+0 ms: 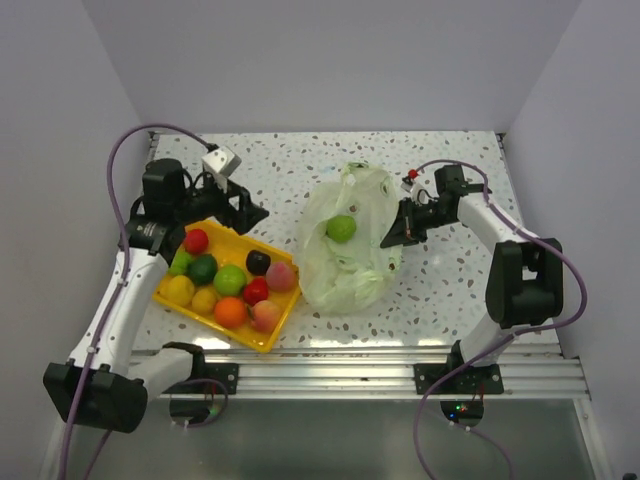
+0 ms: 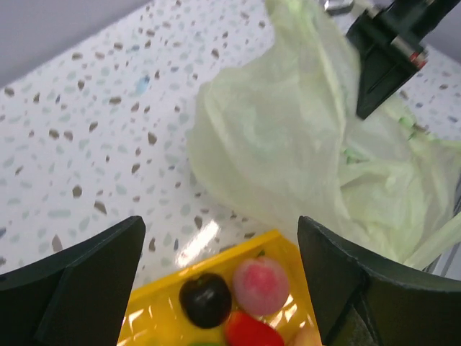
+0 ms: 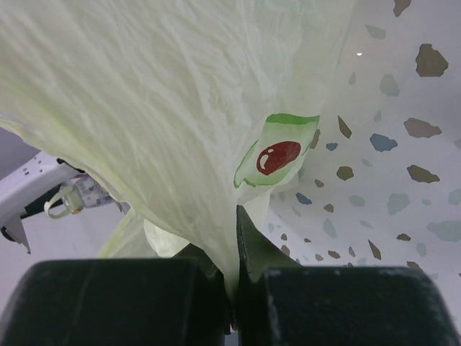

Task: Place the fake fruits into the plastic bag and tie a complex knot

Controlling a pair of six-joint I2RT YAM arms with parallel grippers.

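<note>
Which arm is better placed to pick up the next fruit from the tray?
Left. The left gripper is open at the yellow tray of fake fruits, while the right gripper is shut on the plastic bag.

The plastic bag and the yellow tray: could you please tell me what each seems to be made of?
The plastic bag: thin, translucent pale green plastic film, judging by its fine crinkles and soft folds. The yellow tray: probably rigid moulded plastic, glossy, given the bright glare on its floor.
</note>
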